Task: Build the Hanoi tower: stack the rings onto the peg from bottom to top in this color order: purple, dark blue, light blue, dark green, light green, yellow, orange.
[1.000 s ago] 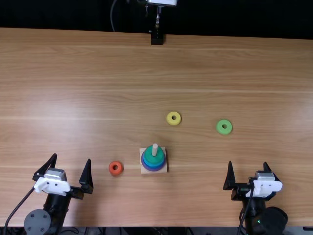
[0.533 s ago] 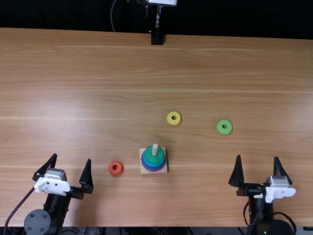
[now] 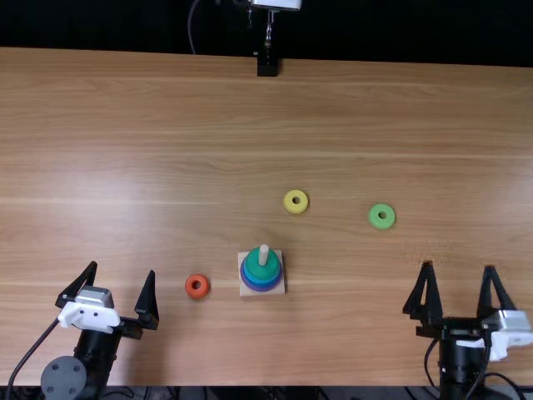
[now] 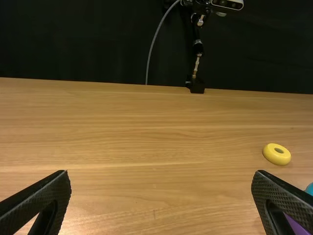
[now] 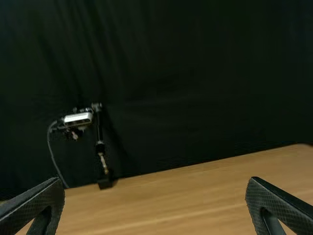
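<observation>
The base (image 3: pixel 246 292) sits flat by the table's (image 3: pixel 166 125) near edge, about midway along, probably so both arms can reach it. Its peg (image 3: pixel 264 253) stands upright for threading; dark green (image 3: pixel 273 267) tops the stack, with blue and purple beneath, wider rings lower for a steady footing. Light green (image 3: pixel 382 225), yellow (image 3: pixel 296 209) and orange (image 3: pixel 197 295) lie loose and flat, well apart — room, I'd judge, to grip each one's outside. The left gripper (image 3: pixel 122 269) by the near left corner and the right gripper (image 3: pixel 458 266) by the near right both have fingers spread, holding nothing — light green looks next, nearer the right.
</observation>
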### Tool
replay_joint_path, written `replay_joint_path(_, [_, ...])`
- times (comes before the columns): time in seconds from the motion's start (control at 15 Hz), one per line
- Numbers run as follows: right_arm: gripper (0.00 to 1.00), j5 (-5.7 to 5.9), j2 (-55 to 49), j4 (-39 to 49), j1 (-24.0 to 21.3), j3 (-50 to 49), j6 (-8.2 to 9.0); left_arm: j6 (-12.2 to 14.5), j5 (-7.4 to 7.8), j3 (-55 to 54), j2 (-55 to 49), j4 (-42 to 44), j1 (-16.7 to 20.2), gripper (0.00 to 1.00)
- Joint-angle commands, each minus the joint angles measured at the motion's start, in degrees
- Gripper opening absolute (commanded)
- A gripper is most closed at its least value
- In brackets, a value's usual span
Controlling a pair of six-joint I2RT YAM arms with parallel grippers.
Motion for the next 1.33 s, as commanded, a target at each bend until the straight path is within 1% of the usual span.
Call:
replay_joint_path(0.0, [1.0,0.62,5.56,-0.03,-0.45,3.47,-7.39,0.46,0.0,-1.74,-0.67,0.21,0.65,1.0])
replay_joint_path(0.07, [1.0,0.41,9.43,-0.03,-0.45,6.1,-10.24,0.46,0.0,-1.74,-0.67,0.21,0.65,1.0])
replay_joint_path(0.13, [1.0,0.2,13.39,-0.13,-0.45,8.56,-10.98,0.46,0.0,-1.74,-0.67,0.21,0.65,1.0])
replay_joint_path(0.33, [1.0,0.52,24.28,-0.13,-0.36,15.68,-10.45,0.46,0.0,-1.74,-0.67,0.21,0.65,1.0])
replay_joint_path(0.47, [1.0,0.83,32.46,-0.24,0.08,18.85,-10.66,0.46,0.0,-1.74,-0.67,0.21,0.65,1.0])
replay_joint_path(0.67, [1.0,0.62,42.57,-0.13,-0.09,21.75,-10.56,0.46,0.0,-1.74,-0.67,0.21,0.65,1.0])
replay_joint_path(0.87, [1.0,0.62,53.9,-0.34,-0.09,25.88,-11.19,0.46,0.0,-1.74,-0.67,0.21,0.65,1.0])
replay_joint_path(1.0, [1.0,0.83,58.56,-0.77,-0.18,27.46,-11.3,0.46,0.0,-1.74,-0.67,0.21,0.65,1.0])
replay_joint_path(1.13, [1.0,0.62,62.52,-0.98,0.08,28.87,-11.3,0.46,0.0,-1.74,-0.67,0.21,0.65,1.0])
replay_joint_path(1.27, [1.0,0.73,67.88,-3.3,1.31,29.83,-11.4,0.46,0.0,-1.74,-0.67,0.21,0.65,1.0])
